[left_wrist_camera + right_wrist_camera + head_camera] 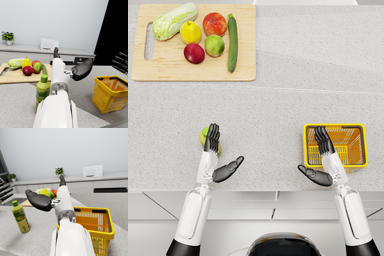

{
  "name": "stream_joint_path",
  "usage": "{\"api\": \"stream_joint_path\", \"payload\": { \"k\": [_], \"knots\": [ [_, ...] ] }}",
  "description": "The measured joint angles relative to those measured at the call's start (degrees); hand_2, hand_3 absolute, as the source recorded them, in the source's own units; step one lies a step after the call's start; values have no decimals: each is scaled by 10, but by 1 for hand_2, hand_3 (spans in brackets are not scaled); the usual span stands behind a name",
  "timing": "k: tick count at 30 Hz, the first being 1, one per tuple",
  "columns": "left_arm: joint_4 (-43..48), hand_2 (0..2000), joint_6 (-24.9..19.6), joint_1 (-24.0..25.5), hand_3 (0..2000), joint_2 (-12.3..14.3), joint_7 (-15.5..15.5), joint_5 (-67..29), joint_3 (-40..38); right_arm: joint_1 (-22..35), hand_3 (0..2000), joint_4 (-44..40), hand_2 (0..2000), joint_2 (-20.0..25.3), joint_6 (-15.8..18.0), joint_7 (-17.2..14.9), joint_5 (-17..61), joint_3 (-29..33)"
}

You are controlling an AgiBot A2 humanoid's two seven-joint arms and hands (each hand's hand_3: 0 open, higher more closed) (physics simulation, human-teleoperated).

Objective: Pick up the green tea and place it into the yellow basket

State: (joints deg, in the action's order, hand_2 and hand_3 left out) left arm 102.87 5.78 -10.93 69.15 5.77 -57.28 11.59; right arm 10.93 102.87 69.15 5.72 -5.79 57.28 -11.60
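The green tea bottle (203,136) has a green cap and a yellow-green label and stands upright on the counter at the left. My left hand (211,145) hovers over it with fingers spread and thumb out to the side, holding nothing. In the left wrist view the green tea bottle (43,90) stands just beside the forearm, behind the left hand (75,71). The yellow basket (335,126) sits at the right. My right hand (325,147) is spread over its near left corner. The right wrist view shows the green tea bottle (20,216), the yellow basket (92,209) and the empty right hand (46,201).
A wooden cutting board (178,70) at the far left carries a cabbage (174,20), a cucumber (232,42) and several fruits. The counter's front edge (256,191) runs just below both hands. A back counter with a microwave (48,45) shows in the wrist views.
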Motion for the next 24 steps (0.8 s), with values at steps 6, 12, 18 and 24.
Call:
{"api": "stream_joint_path", "payload": {
  "k": [6, 12, 18, 24],
  "knots": [
    [0, 0, 0, 0, 0, 0, 0, 0, 0, 0, 0, 0, 0, 0, 0, 0, 0, 0],
    [0, 0, 0, 0, 0, 0, 0, 0, 0, 0, 0, 0, 0, 0, 0, 0, 0, 0],
    [-12, 0, -36, -2, 0, 6, -36, 0, 2, -1, 0, -5, 0, 3, -28, 28, 0, -6],
    [-29, 0, -55, -26, 0, 24, -55, -153, -52, 17, 0, 3, 0, 19, -53, 54, 153, 56]
  ]
}}
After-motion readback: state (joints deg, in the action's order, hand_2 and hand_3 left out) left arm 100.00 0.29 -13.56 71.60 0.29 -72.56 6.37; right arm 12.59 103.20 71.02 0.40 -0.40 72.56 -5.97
